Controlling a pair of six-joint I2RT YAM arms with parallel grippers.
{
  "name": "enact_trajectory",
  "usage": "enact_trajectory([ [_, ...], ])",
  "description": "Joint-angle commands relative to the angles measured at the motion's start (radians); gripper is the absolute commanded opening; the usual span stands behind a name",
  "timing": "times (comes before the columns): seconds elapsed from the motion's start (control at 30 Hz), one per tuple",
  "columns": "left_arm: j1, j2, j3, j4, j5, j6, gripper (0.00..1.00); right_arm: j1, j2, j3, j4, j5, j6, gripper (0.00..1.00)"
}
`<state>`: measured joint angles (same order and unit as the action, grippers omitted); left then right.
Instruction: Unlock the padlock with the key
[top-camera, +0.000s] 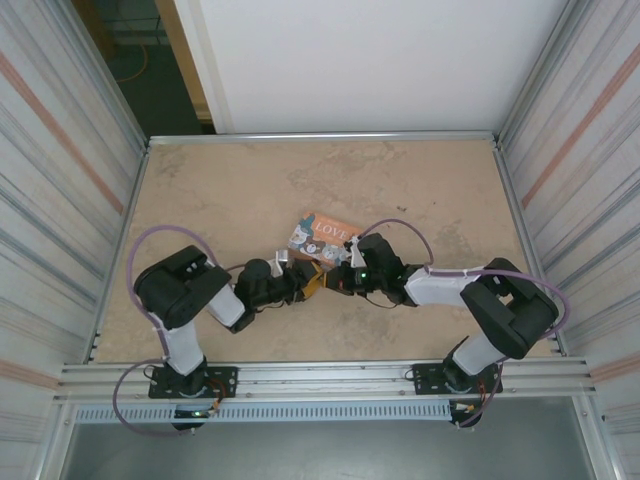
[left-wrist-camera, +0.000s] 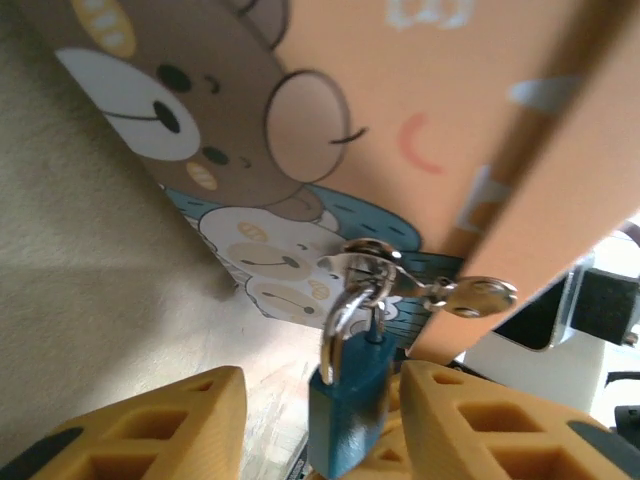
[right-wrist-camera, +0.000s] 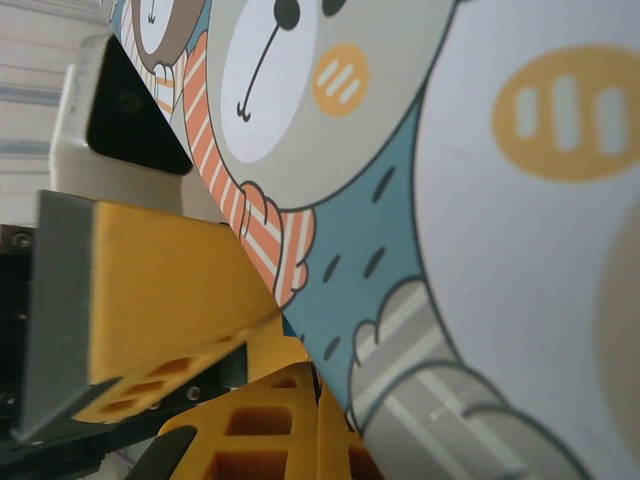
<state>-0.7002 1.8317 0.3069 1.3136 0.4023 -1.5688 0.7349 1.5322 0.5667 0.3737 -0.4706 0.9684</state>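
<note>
Up close in the left wrist view, the left gripper (left-wrist-camera: 322, 378) is standing partly open around the padlock (left-wrist-camera: 350, 400). Its yellow fingers (left-wrist-camera: 160, 430) are flanking the blue body, one just beside it and the other leaving a visible gap. The padlock is standing upright with its silver shackle (left-wrist-camera: 340, 315) pointing up and away. The shackle is hooked through the box's metal latch, and part of the latch is sticking out sideways.

Just behind, the printed box (left-wrist-camera: 420, 90) with cartoon bears is crowding the padlock and blocking most of what lies beyond, with the tan table (left-wrist-camera: 80, 270) showing beside it.

In the right wrist view, the right gripper (right-wrist-camera: 300, 385) is sitting pressed against the same box, jaws closed together; whether they are pinching anything I cannot tell.

From above, the left arm (top-camera: 185, 290) and right arm (top-camera: 505, 305) are both folding low and reaching inward, wrists meeting at the table's middle by the box's near edge.
</note>
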Motion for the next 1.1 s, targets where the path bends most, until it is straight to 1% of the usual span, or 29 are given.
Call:
enact_trajectory([
  [0.0,-0.015,0.035,0.028,0.103,-0.013,-0.029,0.40,0.010,0.004,0.021,0.036,-0.001,0.023,0.00],
  [0.57,-0.021,0.039,0.013,0.104,-0.047,-0.009,0.15,0.011,-0.017,0.012,0.046,0.002,0.033,0.00],
  [0.77,-0.021,0.005,0.008,0.075,-0.052,0.012,0.04,0.011,-0.058,-0.002,0.040,0.012,0.032,0.18],
  [0.87,-0.021,-0.021,0.007,0.049,-0.056,0.018,0.02,0.011,-0.093,-0.021,0.018,0.031,0.022,0.24],
  [1.07,-0.022,-0.115,0.010,-0.072,-0.056,0.036,0.01,0.013,-0.203,-0.051,-0.079,0.084,-0.042,0.32],
])
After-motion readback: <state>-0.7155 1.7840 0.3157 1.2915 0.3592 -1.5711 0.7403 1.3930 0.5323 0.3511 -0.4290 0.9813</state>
